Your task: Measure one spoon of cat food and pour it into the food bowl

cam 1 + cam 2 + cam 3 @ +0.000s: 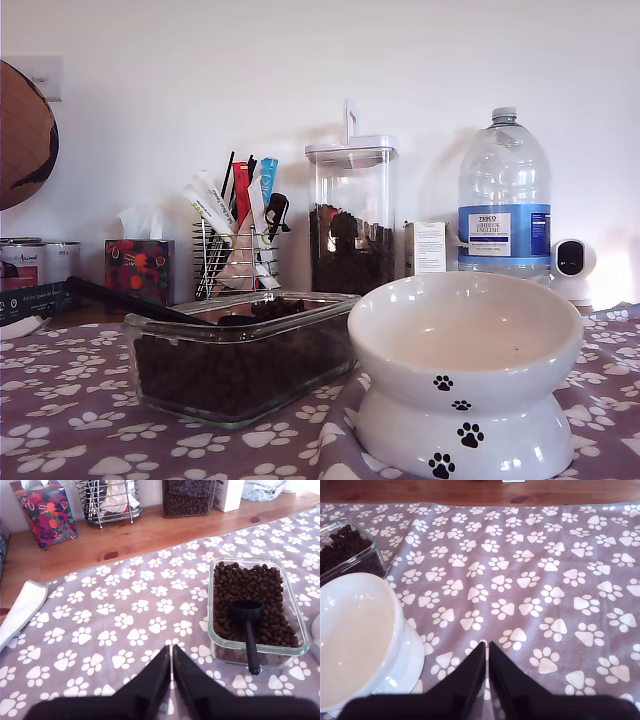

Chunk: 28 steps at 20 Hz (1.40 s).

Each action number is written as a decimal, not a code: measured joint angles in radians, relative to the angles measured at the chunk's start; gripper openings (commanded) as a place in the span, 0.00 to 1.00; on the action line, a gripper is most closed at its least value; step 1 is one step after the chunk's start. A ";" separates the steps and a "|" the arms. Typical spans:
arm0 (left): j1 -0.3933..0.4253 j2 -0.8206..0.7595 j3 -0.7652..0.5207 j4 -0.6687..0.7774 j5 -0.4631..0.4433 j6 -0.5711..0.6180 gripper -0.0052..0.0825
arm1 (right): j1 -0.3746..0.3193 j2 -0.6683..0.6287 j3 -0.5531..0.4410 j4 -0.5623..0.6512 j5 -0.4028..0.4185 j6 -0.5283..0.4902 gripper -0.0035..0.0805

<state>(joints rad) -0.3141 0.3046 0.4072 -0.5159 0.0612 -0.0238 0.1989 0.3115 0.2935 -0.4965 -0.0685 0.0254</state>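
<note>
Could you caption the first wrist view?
Shut gripper hovers beside kibble dish holding the spoon.

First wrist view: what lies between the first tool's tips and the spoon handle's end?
Only bare paw-print cloth. My first tool sits shut, apart from the spoon, whose handle overhangs the glass dish rim.

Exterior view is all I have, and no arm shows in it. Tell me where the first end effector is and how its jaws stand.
Observer: The first end effector is shut and empty, over the paw-print cloth, short of the glass dish.
Operator: Give me the spoon's lie.
Observer: The spoon rests its cup on the cat food, with the handle poking over the dish rim on the end effector's side.
Operator: Now the second one.
Observer: The second end effector is shut too, over cloth beside the food bowl.
</note>
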 measured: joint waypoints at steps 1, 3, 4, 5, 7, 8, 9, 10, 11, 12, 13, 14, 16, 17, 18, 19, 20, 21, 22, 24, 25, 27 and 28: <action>0.000 0.000 0.000 0.003 0.032 0.000 0.03 | 0.000 0.000 0.000 0.010 -0.004 0.013 0.03; 0.000 0.000 0.000 0.008 0.075 0.000 0.03 | 0.000 0.000 0.002 0.102 -0.006 0.025 0.03; 0.000 0.000 0.000 0.008 0.076 0.000 0.03 | 0.000 0.000 0.005 0.106 -0.007 0.027 0.03; 0.000 0.000 0.000 0.008 0.076 0.000 0.03 | 0.000 0.000 0.005 0.106 -0.008 0.027 0.03; 0.000 0.000 0.000 0.008 0.077 0.000 0.03 | 0.000 0.000 0.005 0.104 -0.008 0.027 0.03; 0.000 0.000 0.000 0.015 0.078 0.000 0.03 | 0.000 0.000 0.005 0.104 -0.010 0.030 0.03; 0.000 0.000 0.000 0.029 0.090 -0.006 0.03 | 0.000 0.000 0.005 0.104 -0.023 0.053 0.03; 0.000 0.001 0.000 0.050 0.112 -0.030 0.03 | 0.000 0.000 0.005 0.104 -0.040 0.087 0.03; 0.000 0.005 0.000 0.084 0.138 -0.054 0.03 | 0.000 0.000 0.005 0.105 -0.052 0.118 0.03; 0.000 0.011 0.000 0.117 0.173 -0.077 0.03 | 0.000 0.000 0.005 0.105 -0.057 0.152 0.03; 0.000 0.019 0.000 0.144 0.206 -0.095 0.03 | 0.000 0.000 0.005 0.108 -0.070 0.177 0.03; -0.002 0.029 0.000 0.161 0.229 -0.113 0.03 | 0.000 0.000 0.005 0.111 -0.086 0.189 0.03; -0.016 0.063 0.000 0.192 0.243 -0.152 0.03 | 0.002 0.000 0.005 0.132 -0.118 0.197 0.03; -0.026 0.084 0.000 0.202 0.244 -0.154 0.03 | 0.008 0.000 0.005 0.146 -0.130 0.199 0.03; -0.038 0.107 0.000 0.215 0.244 -0.153 0.03 | 0.017 0.000 0.005 0.158 -0.132 0.199 0.03; -0.055 0.139 0.000 0.242 0.243 -0.153 0.03 | 0.027 0.000 0.005 0.167 -0.133 0.200 0.03; -0.072 0.171 0.000 0.276 0.244 -0.149 0.03 | 0.035 0.000 0.005 0.172 -0.133 0.199 0.03; -0.091 0.211 0.000 0.316 0.243 -0.135 0.03 | 0.045 0.001 0.005 0.175 -0.132 0.200 0.03; -0.112 0.253 0.000 0.364 0.243 -0.117 0.04 | 0.049 0.002 0.005 0.175 -0.132 0.199 0.03; -0.156 0.338 0.000 0.429 0.243 -0.069 0.12 | 0.057 0.016 0.005 0.179 -0.132 0.199 0.03; -0.178 0.389 0.000 0.451 0.244 -0.055 0.22 | 0.058 0.028 0.005 0.179 -0.132 0.199 0.03; -0.208 0.481 0.000 0.480 0.244 -0.018 0.42 | 0.058 0.047 0.005 0.179 -0.132 0.199 0.03; -0.219 0.517 0.000 0.486 0.244 0.016 0.47 | 0.058 0.054 0.005 0.179 -0.132 0.199 0.03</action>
<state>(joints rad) -0.5335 0.8215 0.4072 -0.0296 0.3054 -0.0078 0.2573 0.3656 0.2989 -0.3176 -0.2001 0.2245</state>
